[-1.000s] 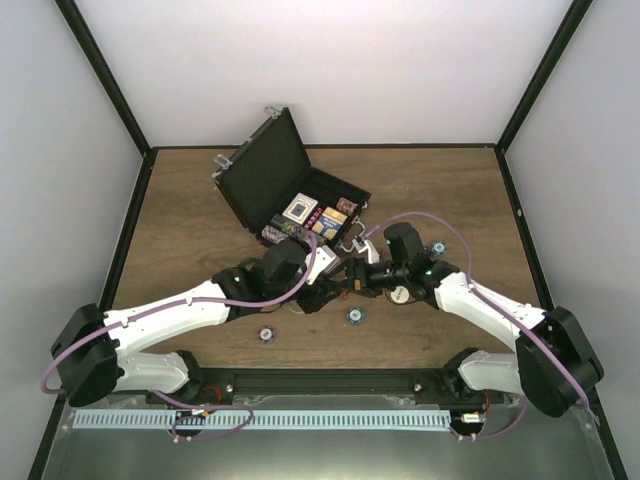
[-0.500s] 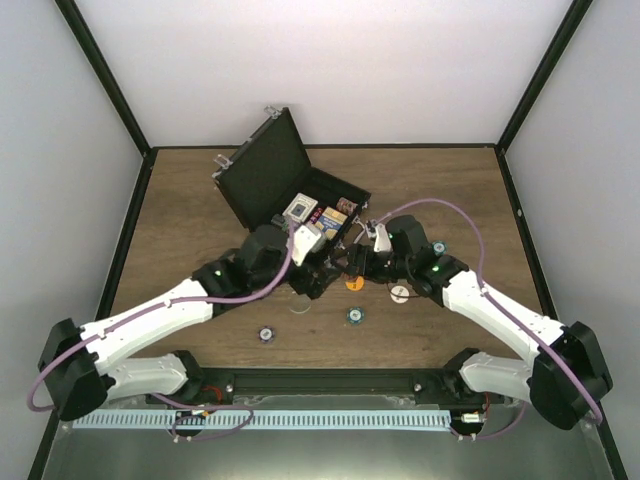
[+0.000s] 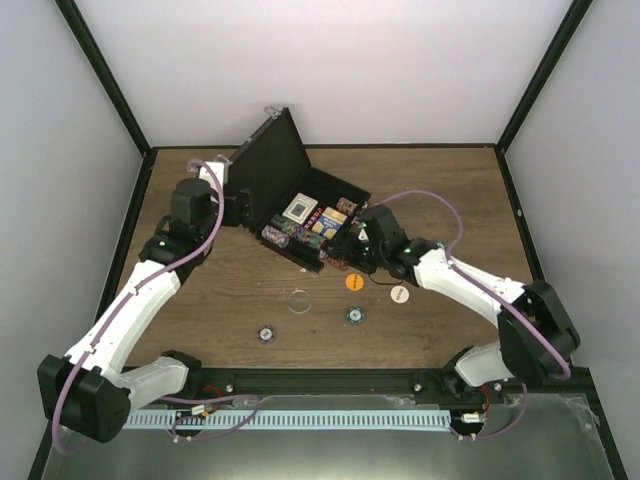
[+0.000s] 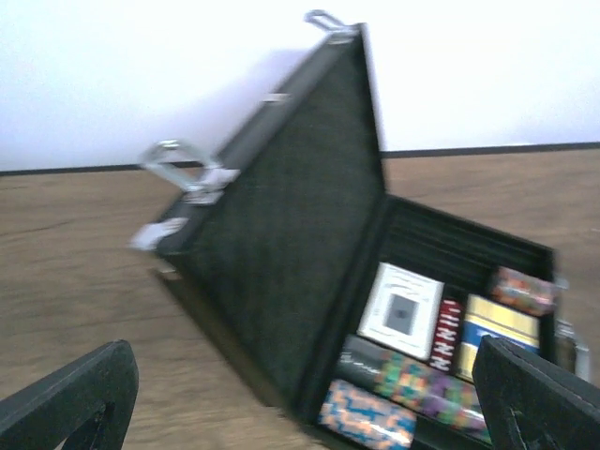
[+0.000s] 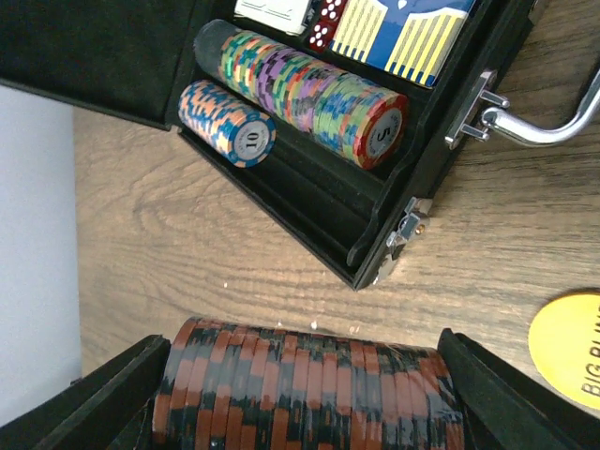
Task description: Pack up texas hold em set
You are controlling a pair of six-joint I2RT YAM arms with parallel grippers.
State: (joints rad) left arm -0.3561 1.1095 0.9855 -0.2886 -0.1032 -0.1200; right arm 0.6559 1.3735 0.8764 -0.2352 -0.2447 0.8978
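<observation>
Here, right gripper clamping chip stack; briefcase open nearby

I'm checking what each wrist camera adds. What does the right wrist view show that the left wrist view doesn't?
Only the right wrist: a row of brown-and-black chips clamped between the right fingers, the orange button, the silver handle. Only the left wrist: silver clasps along the lid edge, and the open, empty left fingers. Both: the open briefcase holding multicoloured chip rows and a blue-and-yellow card deck.
</observation>
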